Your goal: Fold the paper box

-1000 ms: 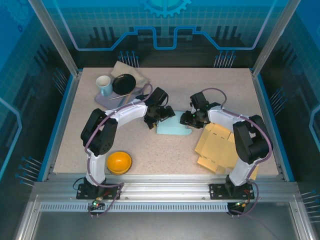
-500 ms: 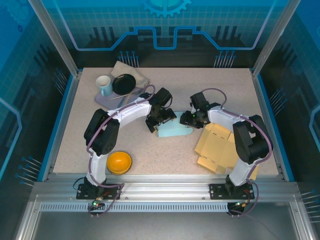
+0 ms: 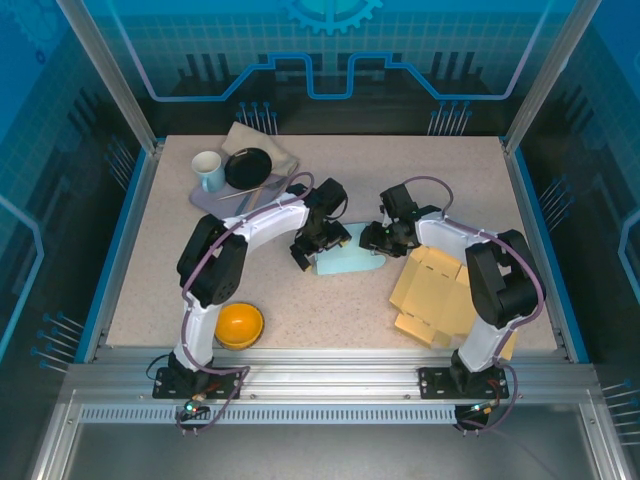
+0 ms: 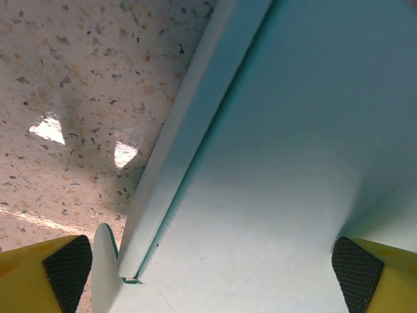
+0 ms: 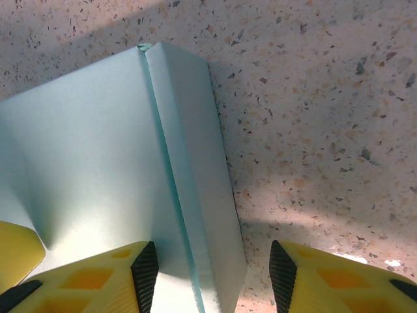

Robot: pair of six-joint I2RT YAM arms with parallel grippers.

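Left hand [image 4: 210,267] sits spread wide at left end of paper box [image 3: 345,262], right hand [image 5: 214,267] half-spread astride its right flap [image 5: 195,163]; best pinch both creases together, box kept flat.

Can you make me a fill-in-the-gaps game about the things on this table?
The flat paper box in the middle is light ___. The bowl at the near left is ___. The mug stands next to a ___ plate.
Missing words: blue, orange, black.

White arms [image 3: 262,222], purple cables [image 3: 428,181], yellow gripper fingers [image 4: 19,287]
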